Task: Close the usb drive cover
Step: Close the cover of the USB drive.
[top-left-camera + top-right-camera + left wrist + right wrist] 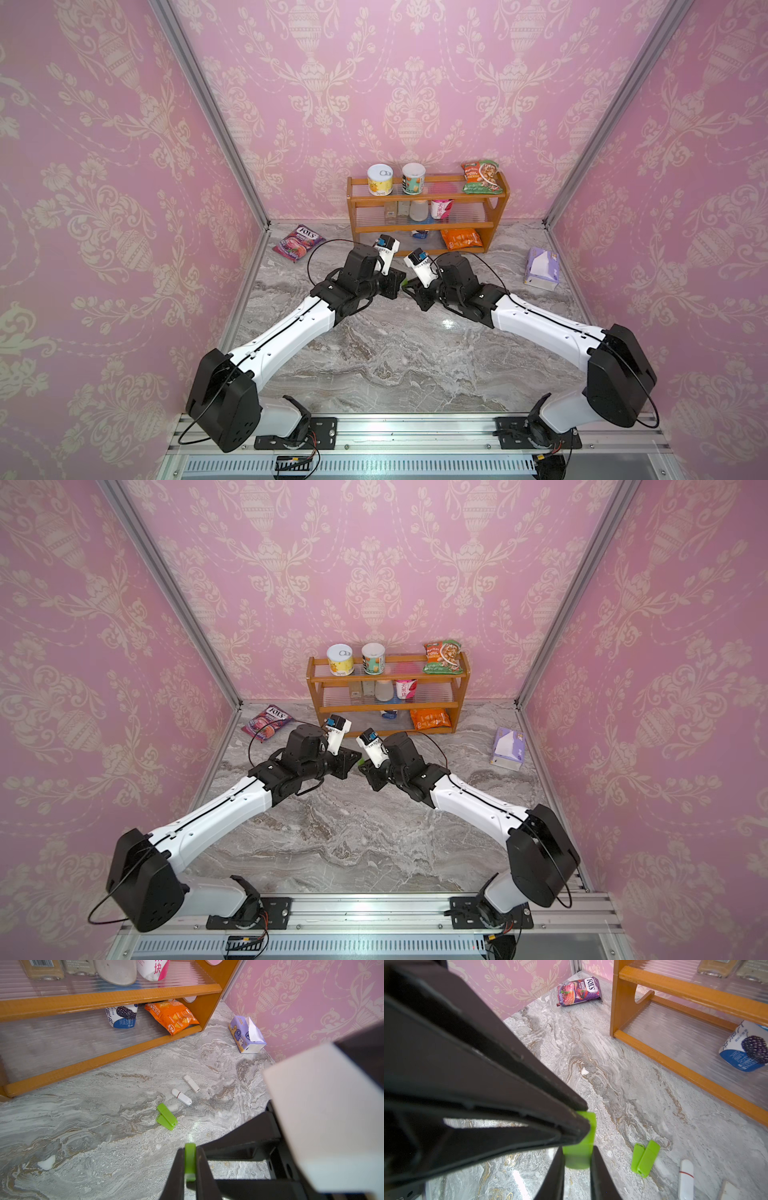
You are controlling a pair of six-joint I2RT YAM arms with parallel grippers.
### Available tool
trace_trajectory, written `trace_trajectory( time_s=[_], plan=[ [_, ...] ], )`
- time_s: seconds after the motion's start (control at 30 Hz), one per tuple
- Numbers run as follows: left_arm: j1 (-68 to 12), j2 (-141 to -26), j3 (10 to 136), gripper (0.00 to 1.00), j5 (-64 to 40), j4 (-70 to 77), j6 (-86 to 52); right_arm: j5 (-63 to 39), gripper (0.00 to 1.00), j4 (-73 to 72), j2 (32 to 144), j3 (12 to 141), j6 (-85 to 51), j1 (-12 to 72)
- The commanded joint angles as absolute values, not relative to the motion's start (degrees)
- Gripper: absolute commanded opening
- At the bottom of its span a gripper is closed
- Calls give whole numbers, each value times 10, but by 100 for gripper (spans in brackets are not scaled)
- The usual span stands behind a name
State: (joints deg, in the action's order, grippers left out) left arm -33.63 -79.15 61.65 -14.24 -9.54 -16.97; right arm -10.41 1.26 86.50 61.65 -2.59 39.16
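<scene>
**Left hand (190, 1156) and right hand (578, 1154) share one lime-green plastic USB drive (589, 1126)**

Left hand pinches the drive by its thin edge, fingers nearly meeting. Right hand grips the broad, rounded end of the same drive. It hangs between them above the grey marbled desk (83, 1136), in front of the orange wooden shelf rack (104, 999). Whether its cover is shut cannot be told. On the desk below lie a second lime-green drive (167, 1116), a white oval drive (181, 1096) and a white rectangular drive (191, 1083).
</scene>
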Motion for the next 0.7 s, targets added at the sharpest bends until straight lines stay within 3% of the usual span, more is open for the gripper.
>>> trace_trajectory(
  time_s=[0.0, 0.67],
  plan=[
    [-361, -814, 622, 1, -199, -182, -162, -45, 0, -108, 834, 623, -9, 391],
    [-362, -841, 612, 2, -276, -200, -136, 5, 0, -210, 812, 603, 13, 388]
  ],
)
